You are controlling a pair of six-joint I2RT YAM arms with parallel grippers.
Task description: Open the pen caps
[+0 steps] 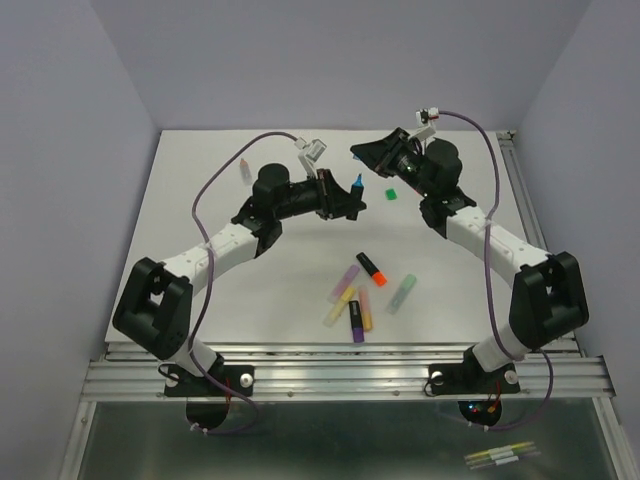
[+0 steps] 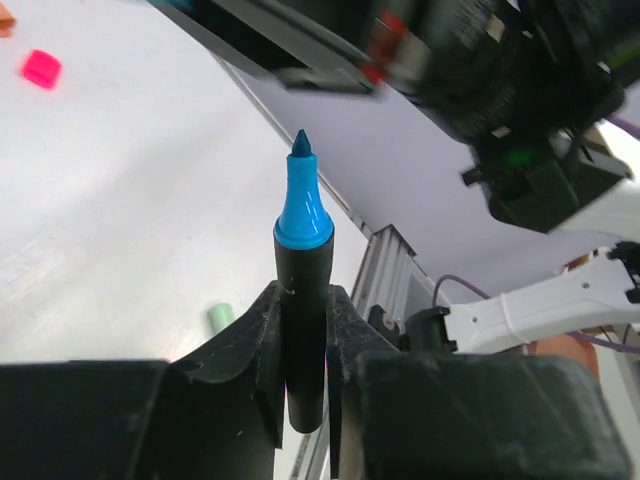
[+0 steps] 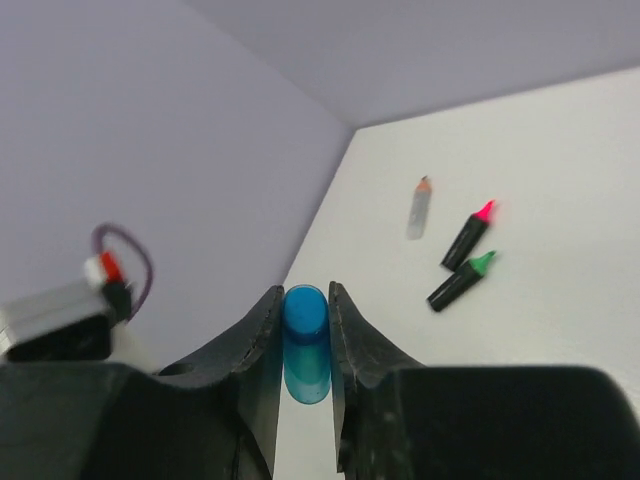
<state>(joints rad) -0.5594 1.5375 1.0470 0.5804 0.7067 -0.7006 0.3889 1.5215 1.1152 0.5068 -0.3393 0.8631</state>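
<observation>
My left gripper [image 2: 304, 300] is shut on the black barrel of an uncapped pen [image 2: 303, 215], whose blue tip points up. In the top view this pen [image 1: 357, 183] juts out of the left gripper [image 1: 348, 202] near the table's far middle. My right gripper [image 3: 304, 300] is shut on a blue pen cap [image 3: 304, 315], held apart from the pen; in the top view the right gripper [image 1: 360, 152] hovers just beyond the blue tip. Two uncapped black pens, pink-tipped [image 3: 468, 237] and green-tipped [image 3: 460, 282], lie on the table. A loose green cap [image 1: 392, 193] and a pink cap [image 2: 42, 68] lie nearby.
Several capped pens lie in a cluster [image 1: 360, 298] at the table's near middle, among them an orange-capped black one [image 1: 371, 266] and a pastel green one [image 1: 402, 293]. A pale pen with an orange tip [image 1: 244, 168] lies at the far left. A metal rail [image 1: 520, 190] lines the right edge.
</observation>
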